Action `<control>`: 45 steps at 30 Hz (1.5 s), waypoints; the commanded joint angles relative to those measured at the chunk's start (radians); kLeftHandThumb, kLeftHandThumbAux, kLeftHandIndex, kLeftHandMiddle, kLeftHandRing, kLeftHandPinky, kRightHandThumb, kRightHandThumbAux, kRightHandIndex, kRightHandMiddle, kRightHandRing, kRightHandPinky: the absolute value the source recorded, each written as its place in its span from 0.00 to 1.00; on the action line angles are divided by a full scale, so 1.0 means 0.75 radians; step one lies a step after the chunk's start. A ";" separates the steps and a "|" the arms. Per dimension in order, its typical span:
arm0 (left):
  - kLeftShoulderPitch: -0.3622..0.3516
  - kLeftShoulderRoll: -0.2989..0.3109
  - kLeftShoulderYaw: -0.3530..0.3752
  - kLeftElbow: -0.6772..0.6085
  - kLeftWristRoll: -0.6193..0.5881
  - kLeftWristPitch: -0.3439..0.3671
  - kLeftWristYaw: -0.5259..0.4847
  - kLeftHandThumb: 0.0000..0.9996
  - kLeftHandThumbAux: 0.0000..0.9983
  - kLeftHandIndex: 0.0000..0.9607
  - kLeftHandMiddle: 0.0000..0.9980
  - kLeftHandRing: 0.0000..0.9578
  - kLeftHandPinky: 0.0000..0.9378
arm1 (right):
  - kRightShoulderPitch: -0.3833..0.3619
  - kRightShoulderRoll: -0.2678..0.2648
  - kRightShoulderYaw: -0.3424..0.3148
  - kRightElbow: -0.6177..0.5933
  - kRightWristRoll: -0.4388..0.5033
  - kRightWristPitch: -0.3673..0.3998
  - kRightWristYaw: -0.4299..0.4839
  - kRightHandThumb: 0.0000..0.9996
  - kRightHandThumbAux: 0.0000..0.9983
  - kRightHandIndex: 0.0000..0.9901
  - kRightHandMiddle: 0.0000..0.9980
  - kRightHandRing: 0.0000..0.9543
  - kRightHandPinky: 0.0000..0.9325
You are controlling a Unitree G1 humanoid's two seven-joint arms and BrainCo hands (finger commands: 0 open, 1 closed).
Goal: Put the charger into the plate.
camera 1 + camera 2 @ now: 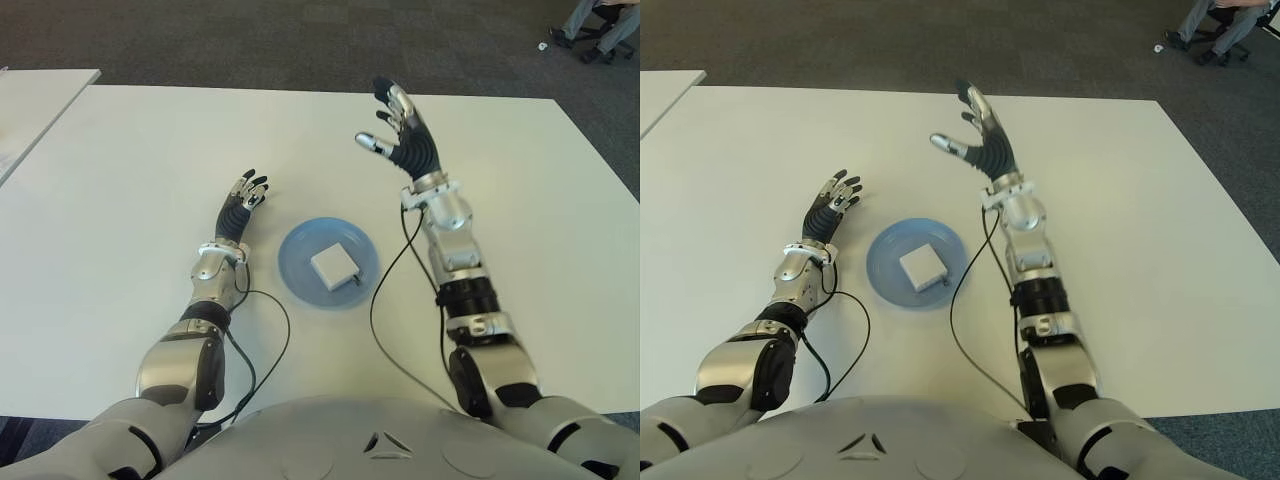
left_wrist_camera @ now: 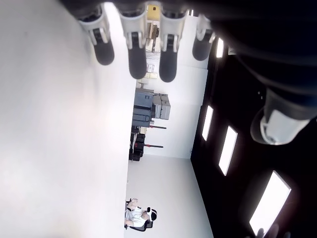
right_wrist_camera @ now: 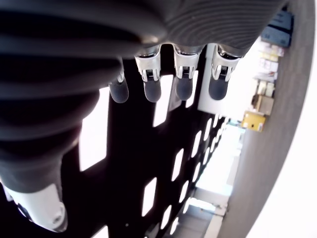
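Since white charger [image 1: 334,265] lies in blue plate [image 1: 296,268], frame centre: looks light, hard, smooth; pinch flat sides. Right hand [image 1: 403,135], left hand [image 1: 243,198]: fingers spread, empty.

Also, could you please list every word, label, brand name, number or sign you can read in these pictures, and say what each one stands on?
None can be read.
White square charger in the round blue plate: no marking shows.
White table: bare of print.
Left hand and right hand, both open and empty: no lettering shows.
Boxes and shelves far off in the wrist views: too blurred to read.
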 commanded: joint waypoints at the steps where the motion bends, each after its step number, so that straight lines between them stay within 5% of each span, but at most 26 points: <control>1: 0.087 -0.003 -0.008 0.084 0.022 0.101 0.003 0.00 0.48 0.04 0.17 0.15 0.13 | 0.052 0.053 0.028 0.082 -0.047 -0.057 -0.083 0.03 0.74 0.00 0.00 0.00 0.00; 24: 0.093 0.015 0.011 0.086 0.004 0.114 -0.016 0.00 0.49 0.01 0.17 0.16 0.11 | -0.068 0.055 -0.048 0.721 0.018 -0.377 -0.091 0.00 0.84 0.02 0.02 0.01 0.05; 45: 0.100 0.043 0.024 0.088 -0.002 0.110 -0.040 0.00 0.48 0.01 0.18 0.17 0.11 | -0.097 0.035 -0.070 0.908 0.051 -0.380 0.027 0.00 0.77 0.05 0.03 0.03 0.05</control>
